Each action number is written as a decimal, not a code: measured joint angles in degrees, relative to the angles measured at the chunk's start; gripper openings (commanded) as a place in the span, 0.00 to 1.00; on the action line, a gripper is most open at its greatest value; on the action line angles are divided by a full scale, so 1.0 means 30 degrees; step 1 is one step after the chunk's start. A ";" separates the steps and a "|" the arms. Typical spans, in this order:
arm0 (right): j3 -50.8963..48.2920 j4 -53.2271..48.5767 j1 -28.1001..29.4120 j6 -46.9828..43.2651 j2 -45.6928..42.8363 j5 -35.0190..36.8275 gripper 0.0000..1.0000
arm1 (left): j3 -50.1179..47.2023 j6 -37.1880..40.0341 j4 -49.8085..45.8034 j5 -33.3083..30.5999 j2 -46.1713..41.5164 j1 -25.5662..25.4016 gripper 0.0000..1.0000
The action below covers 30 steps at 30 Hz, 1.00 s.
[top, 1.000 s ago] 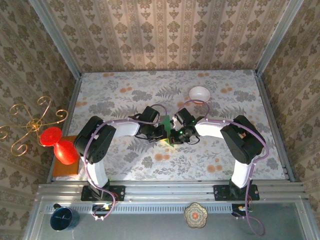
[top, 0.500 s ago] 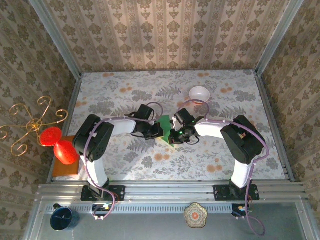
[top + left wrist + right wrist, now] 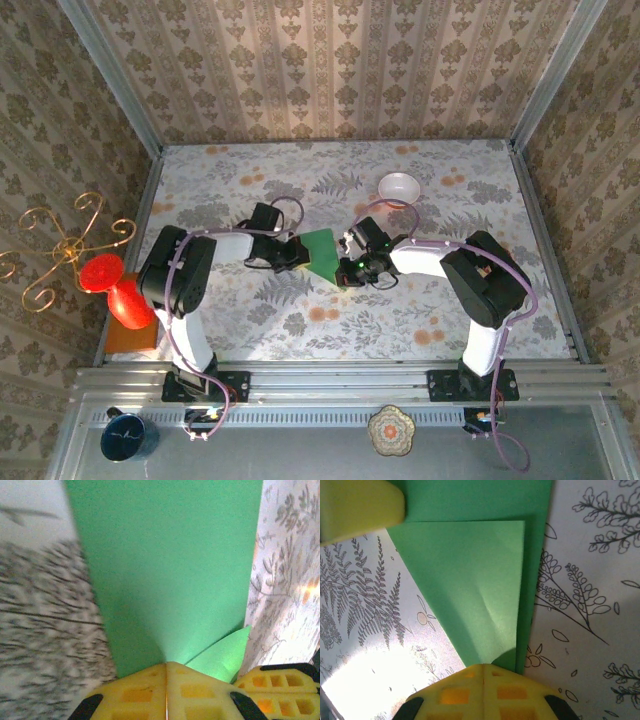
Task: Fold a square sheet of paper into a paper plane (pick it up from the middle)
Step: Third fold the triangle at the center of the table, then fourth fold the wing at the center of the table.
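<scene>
While the left hand [image 3: 166, 680] presses along the fold of the square sheet of paper [image 3: 320, 252] in the middle of the tabletop [image 3: 250, 325] and the right hand [image 3: 482, 672] pinches its folded corner, the right should hold still so the crease lands straight.

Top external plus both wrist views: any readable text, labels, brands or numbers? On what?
No text can be read.
square sheet of paper: plain green and unprinted in both wrist views.
blue cup: pale marks on it, too small to read.
patterned dish: ornament only, no legible lettering.
</scene>
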 measured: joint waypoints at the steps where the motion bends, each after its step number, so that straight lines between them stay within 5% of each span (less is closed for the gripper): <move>1: -0.0007 0.0051 -0.0015 0.0051 0.0000 -0.0044 0.04 | 0.0000 0.0058 0.0000 -0.0015 -0.0007 0.0124 0.11; 7: -0.0568 0.0889 -0.0153 0.1027 -0.0277 -0.0503 0.14 | 0.0255 0.0109 -0.0736 -0.1749 -0.0634 -0.0095 0.12; 14: -0.1202 0.1931 -0.0248 0.2820 -0.2076 -0.0743 0.31 | 0.0627 -0.0721 -0.1938 -0.4932 -0.3563 -0.1792 0.26; 30: -0.0721 0.3577 -0.0248 0.3563 -0.0903 -0.0568 0.31 | -0.2477 -0.6069 0.0568 -0.5093 -0.4954 -0.3038 0.43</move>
